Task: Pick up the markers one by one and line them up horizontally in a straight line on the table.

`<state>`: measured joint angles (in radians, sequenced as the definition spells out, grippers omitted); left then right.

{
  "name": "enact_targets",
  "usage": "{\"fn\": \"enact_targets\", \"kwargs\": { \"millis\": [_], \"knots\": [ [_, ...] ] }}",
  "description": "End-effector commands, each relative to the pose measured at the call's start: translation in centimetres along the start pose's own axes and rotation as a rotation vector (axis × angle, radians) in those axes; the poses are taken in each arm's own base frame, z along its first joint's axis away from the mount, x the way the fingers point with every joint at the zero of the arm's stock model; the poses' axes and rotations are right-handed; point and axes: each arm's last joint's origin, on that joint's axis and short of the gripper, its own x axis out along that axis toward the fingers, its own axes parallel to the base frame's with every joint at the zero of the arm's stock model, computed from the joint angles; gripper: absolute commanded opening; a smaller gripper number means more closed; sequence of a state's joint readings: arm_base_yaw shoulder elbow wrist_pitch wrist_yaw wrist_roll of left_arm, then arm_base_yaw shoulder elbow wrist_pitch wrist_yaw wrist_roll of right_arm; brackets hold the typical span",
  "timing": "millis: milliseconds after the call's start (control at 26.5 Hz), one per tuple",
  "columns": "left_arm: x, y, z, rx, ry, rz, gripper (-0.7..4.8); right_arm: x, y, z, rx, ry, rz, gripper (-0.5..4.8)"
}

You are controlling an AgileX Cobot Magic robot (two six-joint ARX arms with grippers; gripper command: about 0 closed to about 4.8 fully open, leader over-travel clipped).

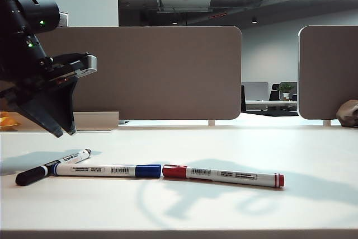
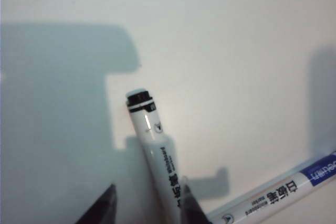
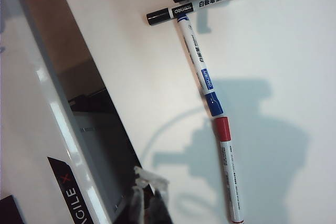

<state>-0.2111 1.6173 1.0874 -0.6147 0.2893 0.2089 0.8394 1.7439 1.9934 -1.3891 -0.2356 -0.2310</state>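
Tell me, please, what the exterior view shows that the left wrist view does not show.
Only the exterior view shows the red marker lying cap to cap with the blue marker, the full length of all three pens, the left gripper as a whole above the table, and the partition panels. Only the left wrist view shows close up the black marker's tail end lying just beyond the left gripper's open fingertips. Both show the black and blue markers meeting at an angle. The right gripper appears in neither.
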Motion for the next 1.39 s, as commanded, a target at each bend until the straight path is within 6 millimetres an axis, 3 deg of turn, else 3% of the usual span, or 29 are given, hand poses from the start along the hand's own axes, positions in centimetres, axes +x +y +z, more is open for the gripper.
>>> {"fn": "enact_targets", "kwargs": {
  "millis": [38, 641, 1206, 1395],
  "knots": [
    [0.3, 0.1, 0.3, 0.003, -0.008, -0.013, 1.58, -0.5, 0.3, 0.0, -0.006, -0.018, 0.002, 0.30],
    [3.0, 0.6, -0.3, -0.034, 0.080, -0.065, 1.57, -0.6, 0.4, 0.0, -0.007, -0.020, 0.008, 0.30],
    [3.3, 0.8, -0.5, -0.028, 0.109, -0.023, 1.51, -0.6, 0.4, 0.0, -0.011, -0.021, 0.008, 0.30],
    [3.8, 1.0, -1.0, -0.014, 0.167, 0.006, 1.21, -0.6, 0.4, 0.0, -0.011, -0.022, 0.012, 0.30]
  ]
}}
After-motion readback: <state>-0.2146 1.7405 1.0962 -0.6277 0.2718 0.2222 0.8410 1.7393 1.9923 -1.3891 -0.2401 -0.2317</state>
